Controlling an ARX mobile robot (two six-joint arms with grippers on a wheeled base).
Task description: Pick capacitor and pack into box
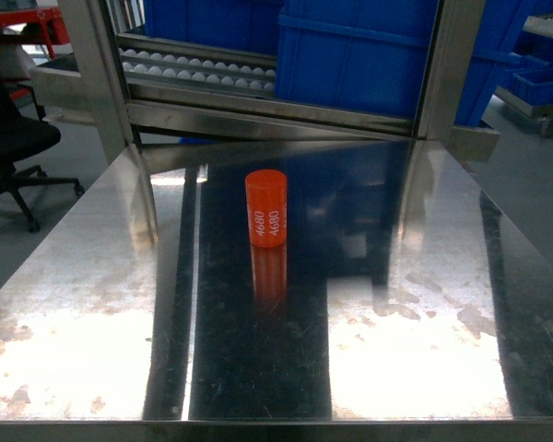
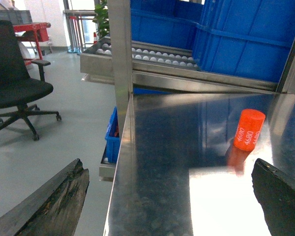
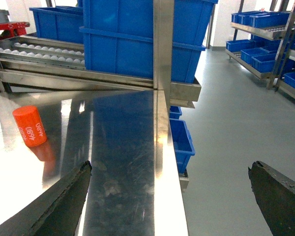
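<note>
A polished steel bench [image 1: 92, 304] fills most of the head view, its top mirroring the ceiling lights and the racking behind it. Along its far edge stands a steel frame with a roller conveyor [image 1: 198, 69] carrying large blue bins [image 1: 355, 55]. More blue bins sit on shelving [image 3: 265, 29] across the grey floor in the right wrist view, and a smaller blue crate [image 3: 182, 142] rests low beside the bench edge. A black office chair [image 2: 17, 83] stands on the floor off to the left.

The capacitor [image 1: 266, 209], a bright orange cylinder printed "4680" in white, stands upright on the bench near its middle, towards the far side, with its reflection just below it. Nothing touches it.

The left gripper [image 2: 169, 196] shows only as two dark fingertips at the lower corners of its wrist view, spread wide with the jaws released and empty. The right gripper [image 3: 169, 196] looks the same, jaws released, well apart from the capacitor.
</note>
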